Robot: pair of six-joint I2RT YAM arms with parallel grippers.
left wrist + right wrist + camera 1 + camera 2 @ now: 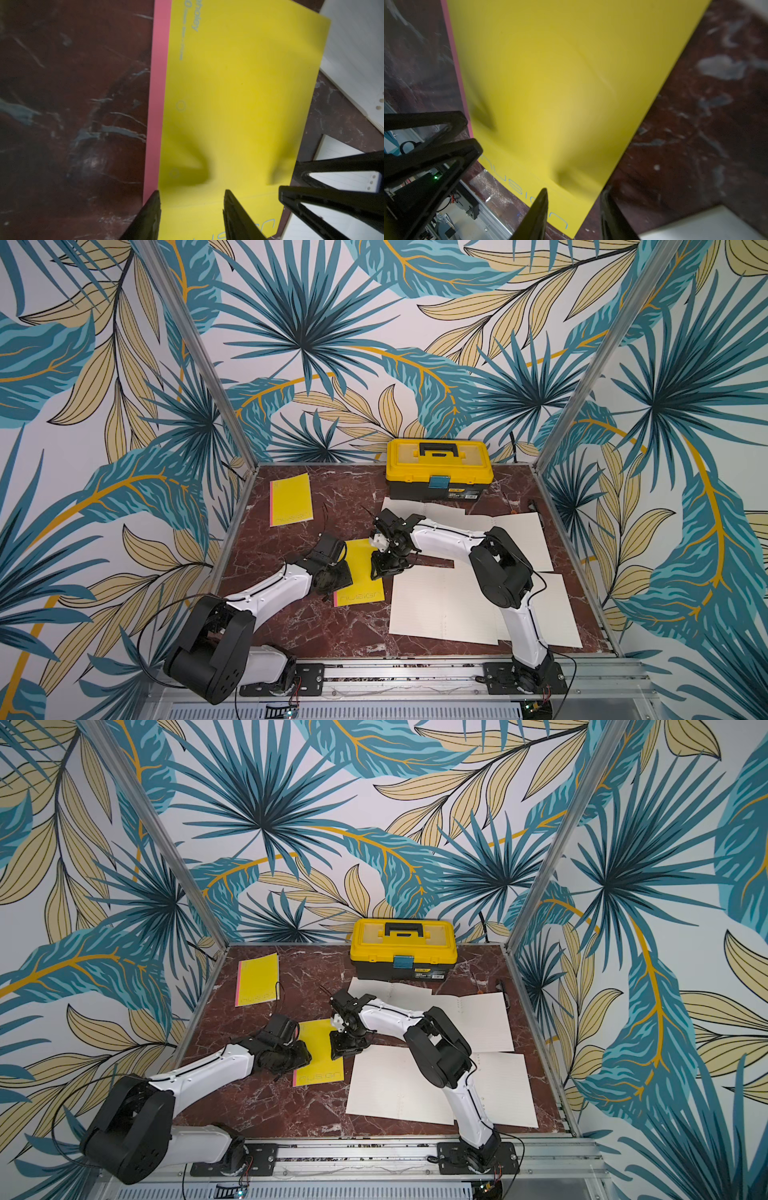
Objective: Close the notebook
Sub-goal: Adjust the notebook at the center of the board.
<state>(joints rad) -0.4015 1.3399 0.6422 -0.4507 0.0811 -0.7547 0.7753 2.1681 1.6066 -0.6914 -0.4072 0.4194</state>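
A yellow notebook [362, 587] [322, 1058] with a pink spine strip lies in the middle of the marble table, cover up, with no pages showing. My left gripper [345, 572] [192, 192] hovers over its spine side, open, with only the yellow cover [239, 83] between the fingers. My right gripper [382, 568] [574, 192] is over the opposite, free edge. It is open and straddles the edge of the cover [560, 83] without holding it. The right gripper's fingers [311, 187] show in the left wrist view, and the left gripper's fingers [446, 141] in the right wrist view.
Open notebooks with white lined pages lie to the right: one at the front [440, 605], one further back [523, 539]. A yellow toolbox [438, 468] stands at the back. Another closed yellow notebook [291, 499] lies at the back left.
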